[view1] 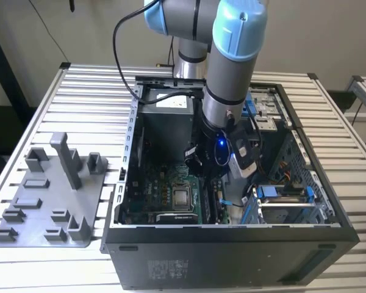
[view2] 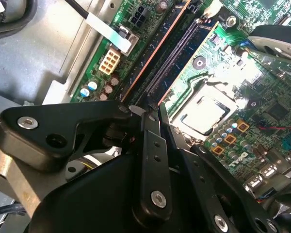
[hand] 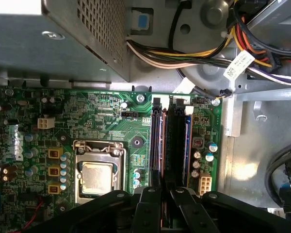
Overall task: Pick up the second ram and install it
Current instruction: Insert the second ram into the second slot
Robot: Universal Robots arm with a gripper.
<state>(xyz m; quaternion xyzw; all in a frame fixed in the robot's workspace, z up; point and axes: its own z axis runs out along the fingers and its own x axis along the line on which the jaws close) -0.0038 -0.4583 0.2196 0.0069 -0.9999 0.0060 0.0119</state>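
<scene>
1. One arm (view1: 229, 73) reaches down into the open computer case (view1: 232, 235). The grey fixture tray (view1: 24, 226) sits well apart on the table, toward the exterior view's left.
2. In both wrist views the gripper (view2: 148, 109) (hand: 166, 191) hangs right over the memory slots (hand: 156, 145), beside the processor socket (hand: 98, 177).
3. Second ram (hand: 174, 145) (view2: 160, 46): I take it to be the dark-blue stick standing edge-up along the slot bank, in line with the gripper. Whether it is fully seated is hidden.
4. Grip state: cannot tell from either wrist view whether the gripper is clamped on the stick or clear of it.
5. Handling, as a judgement: light, thin and stiff along its length.
   - It is fragile if bent or twisted.
   - It is smooth-sided, so it could slip or tilt in a narrow pinch.
6. Best hold, as a judgement:
   - Hold across the flat faces near the middle of the top edge.
   - Stay clear of the contact edge.
   - Keep it square to the slot, since a tilted stick would jam.
7. Writing:
   - A white tag (hand: 237, 65) on the cable bundle carries print too small to read.
   - A white strip (view2: 104, 29) on a cable is also unreadable.
   - White printing on the motherboard (hand: 102, 116) and a sticker (view1: 168, 268) on the case wall are left unread
</scene>
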